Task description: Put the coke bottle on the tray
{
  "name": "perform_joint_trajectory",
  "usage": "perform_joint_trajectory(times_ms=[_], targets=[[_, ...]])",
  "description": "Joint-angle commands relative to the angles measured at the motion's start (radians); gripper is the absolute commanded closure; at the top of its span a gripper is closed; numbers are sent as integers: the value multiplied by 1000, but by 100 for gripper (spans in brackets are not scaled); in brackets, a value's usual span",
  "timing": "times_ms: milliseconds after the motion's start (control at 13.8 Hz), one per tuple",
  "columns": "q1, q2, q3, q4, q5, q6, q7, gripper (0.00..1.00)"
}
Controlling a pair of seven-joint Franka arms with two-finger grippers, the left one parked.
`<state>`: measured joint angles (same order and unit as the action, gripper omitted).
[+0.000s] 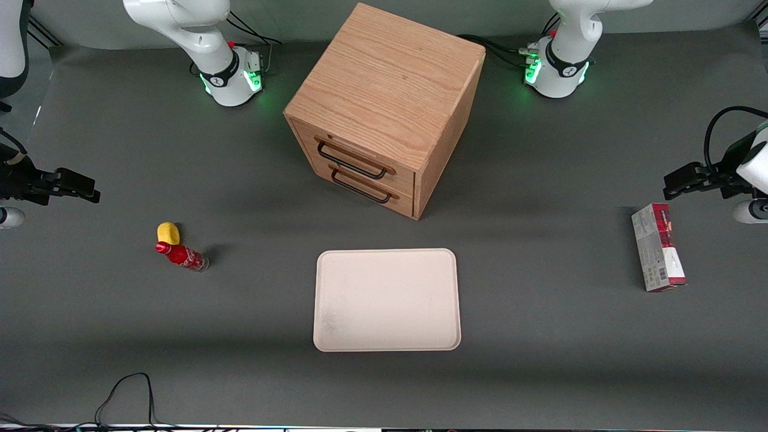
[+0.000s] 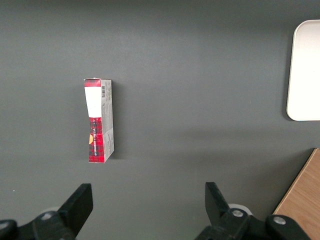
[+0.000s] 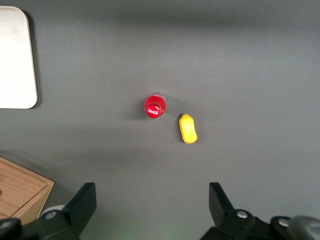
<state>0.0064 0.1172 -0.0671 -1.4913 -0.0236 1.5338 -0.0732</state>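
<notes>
Coke bottle (image 1: 182,256) found standing upright on the grey table (image 1: 540,336) toward the working arm's end, red cap up, clear base down; seen cap-on from directly above in the right wrist view (image 3: 155,106). Just beside it, slightly farther from the front camera, a yellow lemon-like lump (image 1: 168,233), close but apart from the bottle in the right wrist view (image 3: 188,128). Tray (image 1: 387,300) lying flat near the table's middle, nearer the front camera than the wooden drawer cabinet (image 1: 384,108); cream-white, low-rimmed, nothing in it, only a faint grey smudge near one corner. Bottle well apart from the tray, not on it. Two tray corners also visible from the right wrist (image 3: 15,60). Cabinet with two drawers, both shut, each with a dark wire handle; contents not visible. Red-and-grey carton (image 1: 657,247) lying on its side toward the parked arm's end, closed, also seen from the left wrist (image 2: 99,120). Gripper (image 1: 75,185) held above the table at the working arm's end, farther from the front camera than the bottle and clear of it; fingers (image 3: 82,202) spread wide in the wrist view, nothing between them, nothing held.
</notes>
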Motion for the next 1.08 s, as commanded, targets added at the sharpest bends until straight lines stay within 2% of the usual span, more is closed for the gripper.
perform_joint_trajectory(times_ms=[0, 361, 723, 1012], targets=[[9, -16, -11, -6, 16, -15, 23, 0], [9, -11, -11, -1, 16, -14, 23, 0], [6, 91, -8, 104, 20, -4, 16, 0], [9, 111, -7, 100, 43, 18, 18, 0]])
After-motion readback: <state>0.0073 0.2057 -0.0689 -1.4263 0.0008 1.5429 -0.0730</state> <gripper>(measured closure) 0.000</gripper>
